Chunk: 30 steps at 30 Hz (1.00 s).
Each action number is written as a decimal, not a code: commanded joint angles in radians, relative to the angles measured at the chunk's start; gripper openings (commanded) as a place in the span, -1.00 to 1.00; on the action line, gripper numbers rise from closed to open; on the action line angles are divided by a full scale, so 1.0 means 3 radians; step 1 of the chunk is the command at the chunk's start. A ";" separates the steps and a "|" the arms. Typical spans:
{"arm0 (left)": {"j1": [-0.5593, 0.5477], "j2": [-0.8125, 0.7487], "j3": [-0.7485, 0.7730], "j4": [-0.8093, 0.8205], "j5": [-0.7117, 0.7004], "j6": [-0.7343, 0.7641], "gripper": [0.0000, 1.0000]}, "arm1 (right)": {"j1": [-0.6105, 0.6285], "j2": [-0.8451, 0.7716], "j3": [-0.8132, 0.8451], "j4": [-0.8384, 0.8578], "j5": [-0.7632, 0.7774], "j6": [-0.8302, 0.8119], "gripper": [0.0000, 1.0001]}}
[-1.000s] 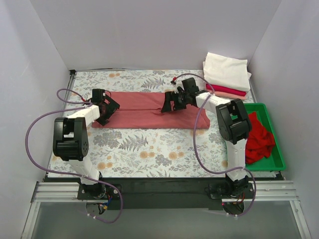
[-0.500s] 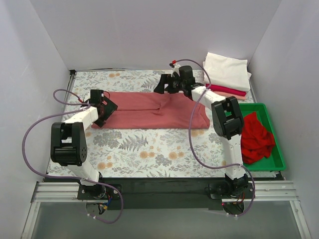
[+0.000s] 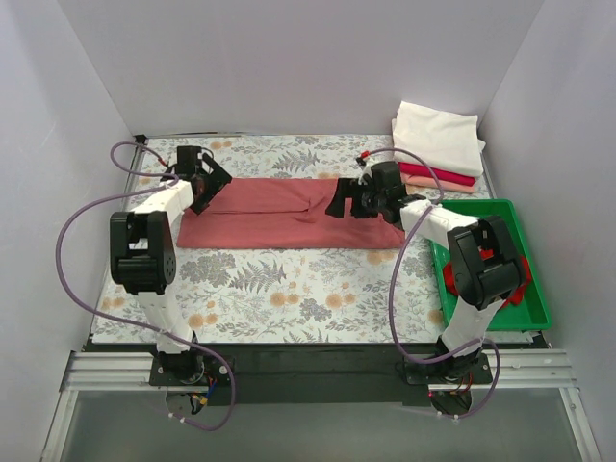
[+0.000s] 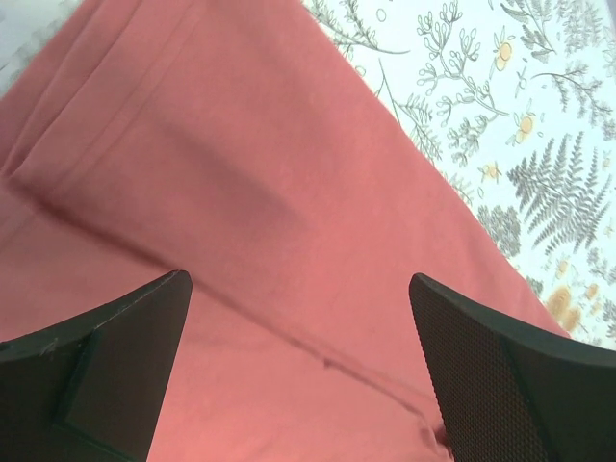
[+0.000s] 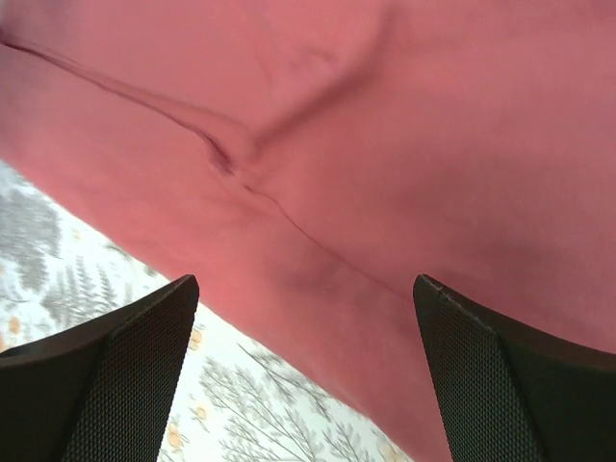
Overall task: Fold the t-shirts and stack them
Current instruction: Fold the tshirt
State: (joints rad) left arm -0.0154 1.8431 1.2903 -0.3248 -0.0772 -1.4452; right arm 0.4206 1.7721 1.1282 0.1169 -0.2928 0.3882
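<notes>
table (image 3: 289, 289): floral-covered, work area across its middle.

dusty salmon-red shirt (image 3: 279, 214): lies flat across the middle of the table, already folded lengthwise into one long band, long edges doubled in. a seam ridge and a small pucker show in the right wrist view. no crosswise fold yet.

finished stack at the far right corner: white shirt (image 3: 438, 135) on top, crimson shirt (image 3: 438, 174) under it, peach shirt (image 3: 452, 185) lowest, only its edge showing.

green tray (image 3: 502, 214): at the right edge, holds a bright red shirt (image 3: 525, 281), bunched and largely hidden by the right arm.

left gripper (image 3: 207, 183): over the band's left end, near its far corner. fingers spread, nothing between them, cloth below.

right gripper (image 3: 346, 202): over the band right of centre. fingers likewise spread and empty.

assessment: the step in hand is the folding of the salmon-red shirt, lengthwise stage complete. the next move calls for both grippers to close on the band, one toward each end, and turn it to run front to back, keeping the layers aligned. stacking comes after.
</notes>
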 commanded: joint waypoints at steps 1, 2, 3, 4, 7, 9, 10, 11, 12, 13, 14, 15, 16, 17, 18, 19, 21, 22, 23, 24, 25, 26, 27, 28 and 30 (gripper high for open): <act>-0.0005 0.0308 0.0316 0.0019 0.0089 0.0210 0.93 | -0.0047 -0.0022 -0.0191 -0.0236 0.0382 0.0127 0.97; -0.0005 0.0441 0.0352 0.0024 0.0155 0.0220 0.93 | -0.0098 0.0004 -0.0207 -0.0353 0.0418 0.0158 0.97; -0.0005 0.0508 0.0387 -0.0006 0.0196 0.0221 0.93 | -0.0123 0.0034 -0.0212 -0.0379 0.0434 0.0219 0.97; -0.0005 0.0549 0.0423 -0.0047 0.0247 0.0200 0.94 | -0.0149 0.0121 -0.0182 -0.0385 0.0388 0.0230 0.97; -0.0025 0.0534 0.0190 -0.0042 0.0252 0.0062 0.94 | -0.0216 0.0411 0.0022 -0.0507 0.0301 0.0199 0.97; -0.0030 0.0443 0.0010 -0.0042 0.0202 0.0037 0.94 | -0.0216 0.0611 0.0375 -0.0629 0.0204 0.0128 0.97; -0.0030 0.0381 -0.0087 -0.0057 0.0156 -0.0034 0.94 | -0.0211 0.0815 0.0477 -0.0650 0.0123 0.0087 0.97; -0.0035 0.0325 -0.0331 -0.0144 0.0105 -0.0096 0.94 | -0.0211 0.0923 0.0736 -0.0696 0.0117 0.0087 0.97; -0.0046 0.0254 -0.0470 -0.0195 0.0089 -0.0183 0.94 | -0.0216 0.1030 0.0865 -0.0798 0.0132 0.0087 0.97; -0.0071 0.0045 -0.0674 -0.0201 0.0124 -0.0249 0.94 | -0.0211 0.1244 0.1019 -0.0834 0.0122 0.0087 0.97; -0.0147 -0.0063 -0.1035 -0.0196 0.0145 -0.0397 0.94 | -0.0211 0.1363 0.1329 -0.0875 0.0097 0.0056 0.97; -0.0209 -0.0211 -0.1246 -0.0191 0.0155 -0.0454 0.94 | -0.0205 0.1490 0.1565 -0.0931 0.0076 0.0026 0.97; -0.0381 -0.0460 -0.1410 -0.0190 0.0191 -0.0540 0.94 | -0.0205 0.1780 0.1800 -0.1154 0.0010 -0.0061 0.97; -0.0484 -0.0620 -0.1716 -0.0206 0.0211 -0.0597 0.94 | -0.0205 0.1940 0.2056 -0.1298 -0.0041 -0.0107 0.97; -0.0612 -0.0768 -0.1866 -0.0221 0.0217 -0.0673 0.94 | -0.0195 0.2099 0.2620 -0.1457 -0.0067 -0.0143 0.97; -0.0892 -0.1068 -0.2004 -0.0221 0.0252 -0.0791 0.94 | -0.0180 0.2379 0.2853 -0.1620 -0.0082 -0.0169 0.97; -0.1169 -0.1305 -0.2383 -0.0170 0.0471 -0.1097 0.95 | -0.0139 0.2631 0.3471 -0.1668 -0.0154 -0.0179 0.97; -0.1414 -0.1423 -0.2490 -0.0094 0.0558 -0.1200 0.94 | -0.0124 0.2834 0.3672 -0.1673 -0.0225 -0.0144 0.97; -0.1548 -0.1581 -0.2572 -0.0038 0.0838 -0.1262 0.95 | -0.0103 0.2923 0.3821 -0.1648 -0.0261 -0.0108 0.97; -0.1681 -0.1659 -0.2679 0.0014 0.0886 -0.1445 0.94 | -0.0098 0.2999 0.3939 -0.1612 -0.0272 0.0014 0.97; -0.1986 -0.1725 -0.2690 0.0060 0.0861 -0.1527 0.95 | -0.0093 0.3071 0.4031 -0.1551 -0.0236 0.0111 0.97; -0.2125 -0.1827 -0.2680 0.0060 0.0775 -0.1579 0.94 | -0.0078 0.3072 0.3991 -0.1272 -0.0256 0.0229 0.97; -0.2253 -0.1853 -0.2594 0.0060 0.0698 -0.1594 0.95 | -0.0062 0.3046 0.3915 -0.1021 -0.0302 0.0372 0.97; -0.2462 -0.1864 -0.2548 0.0080 0.0636 -0.1585 0.95 | -0.0047 0.3041 0.3854 -0.0847 -0.0358 0.0444 0.97; -0.2653 -0.1757 -0.2446 0.0096 0.0494 -0.1564 0.95 | 0.0040 0.3087 0.3965 -0.0676 -0.0343 0.0435 0.97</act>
State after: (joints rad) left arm -0.7338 1.2861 0.5449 -0.2024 0.0883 -1.8610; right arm 0.3927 2.6488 2.3024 -0.1707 -0.3698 0.4576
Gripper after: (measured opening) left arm 0.972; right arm 0.983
